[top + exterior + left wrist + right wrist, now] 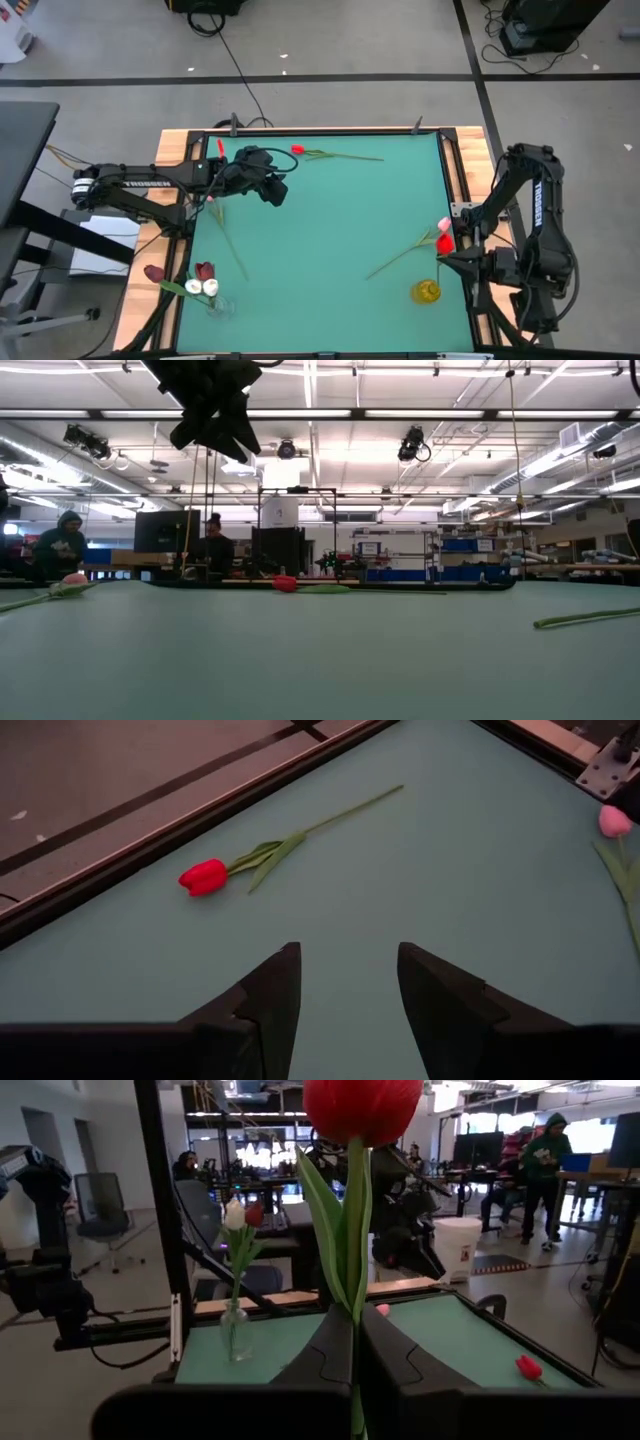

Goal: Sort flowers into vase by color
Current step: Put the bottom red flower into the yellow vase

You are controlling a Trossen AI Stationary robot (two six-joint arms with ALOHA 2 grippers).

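Overhead, left gripper (272, 190) hangs with fingers apart, empty, just short of a red tulip (297, 150) lying near the mat's (330, 230) far edge. Right gripper (447, 243) sits at the mat's right edge, above the yellow vase (426, 291).

Right wrist view: fingers pinched on another red tulip's stem (354, 1230), upright.

A grey concrete floor (340, 60) crossed by dark tape lines (300, 78) surrounds the green-topped desk with a pale wooden rim (172, 145), and a black cable (232, 62) trails over the floor toward it. Beyond the desk lies a large workshop hall — long ceiling strip lights (400, 413), black hanging spotlights (415, 444), white beams. Shelving and workbenches (470, 555) line the far side. A grey office chair (100, 1210) and a white bucket (458, 1245) stand on the floor, and people — one in a green hooded top (545, 1150) — sit or stand at benches.
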